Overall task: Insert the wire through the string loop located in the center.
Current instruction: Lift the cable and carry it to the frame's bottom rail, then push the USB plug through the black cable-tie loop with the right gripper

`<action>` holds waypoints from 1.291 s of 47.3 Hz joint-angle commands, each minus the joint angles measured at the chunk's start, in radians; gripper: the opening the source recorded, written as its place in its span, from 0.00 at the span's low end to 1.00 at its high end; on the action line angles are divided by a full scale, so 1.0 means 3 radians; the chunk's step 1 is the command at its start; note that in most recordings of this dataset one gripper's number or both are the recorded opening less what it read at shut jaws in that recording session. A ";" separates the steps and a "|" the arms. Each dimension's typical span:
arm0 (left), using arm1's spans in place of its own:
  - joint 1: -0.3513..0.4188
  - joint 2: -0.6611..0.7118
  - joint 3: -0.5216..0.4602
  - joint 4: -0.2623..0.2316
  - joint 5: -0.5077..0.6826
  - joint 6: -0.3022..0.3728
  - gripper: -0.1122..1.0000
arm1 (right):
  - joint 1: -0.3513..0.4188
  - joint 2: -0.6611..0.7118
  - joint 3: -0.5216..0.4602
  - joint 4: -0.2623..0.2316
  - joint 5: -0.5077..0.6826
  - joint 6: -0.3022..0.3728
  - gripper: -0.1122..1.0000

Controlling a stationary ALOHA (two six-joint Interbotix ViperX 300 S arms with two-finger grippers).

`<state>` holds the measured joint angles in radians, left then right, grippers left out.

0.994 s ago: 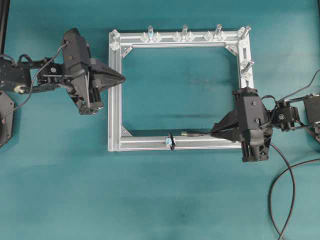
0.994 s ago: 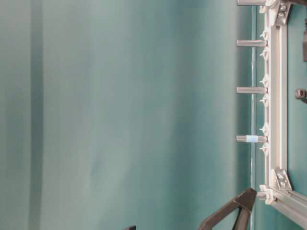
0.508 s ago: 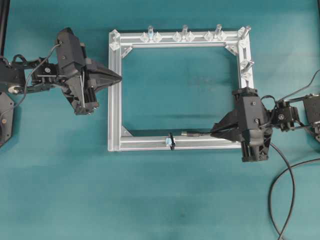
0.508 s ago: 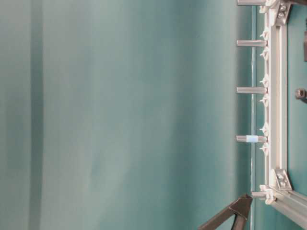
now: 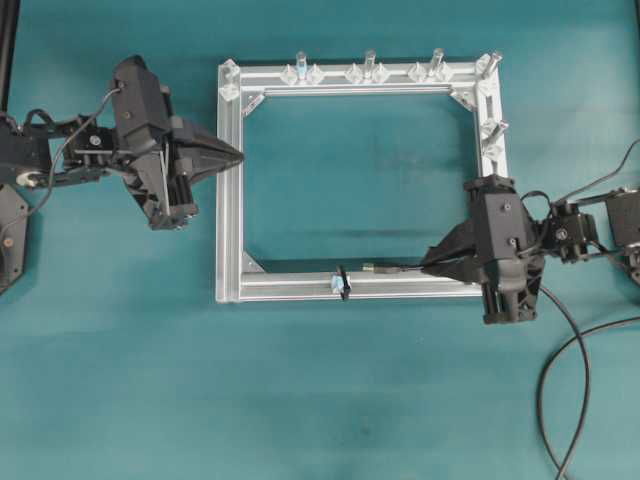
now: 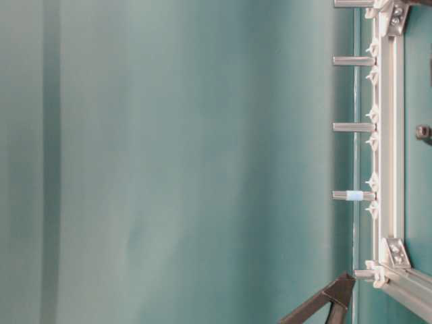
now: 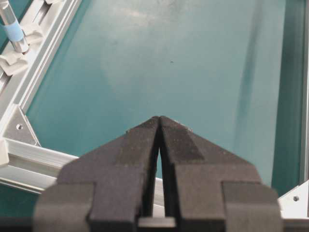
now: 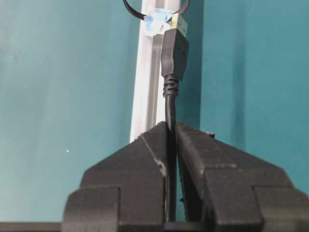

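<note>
aluminium frame (image 5: pixel 229 200) flat on table, its near rail running ahead of right gripper (image 8: pixel 171 130). left gripper (image 7: pixel 159 121) closed, empty, well apart. right gripper clamped on wire (image 8: pixel 170 106), plug just short of string loop (image 8: pixel 145 12). risk: plug off-line, snagging the loop.

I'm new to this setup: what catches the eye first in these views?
The square aluminium frame fills the table's middle. At its near rail the right gripper pinches the wire, plug aimed at the string loop. The left gripper, shut and empty, hovers over the frame's left rail.
</note>
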<state>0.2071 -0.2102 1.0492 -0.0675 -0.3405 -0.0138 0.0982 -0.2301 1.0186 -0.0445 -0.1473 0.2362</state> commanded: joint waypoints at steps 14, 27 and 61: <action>-0.0010 -0.0056 -0.0036 0.0015 -0.0010 -0.0015 0.10 | 0.0000 -0.0005 -0.0051 -0.0005 -0.0046 -0.0005 0.17; -0.0010 -0.0056 -0.0036 0.0015 -0.0010 -0.0015 0.10 | 0.0005 0.0169 -0.0169 -0.0005 -0.0179 -0.0005 0.17; -0.0010 -0.0056 -0.0031 0.0015 -0.0015 -0.0015 0.10 | 0.0000 0.0741 -0.0716 -0.0005 -0.0220 -0.0010 0.17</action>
<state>0.2071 -0.2117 1.0492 -0.0660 -0.3405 -0.0138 0.0982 -0.0077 0.8360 -0.0445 -0.2040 0.2362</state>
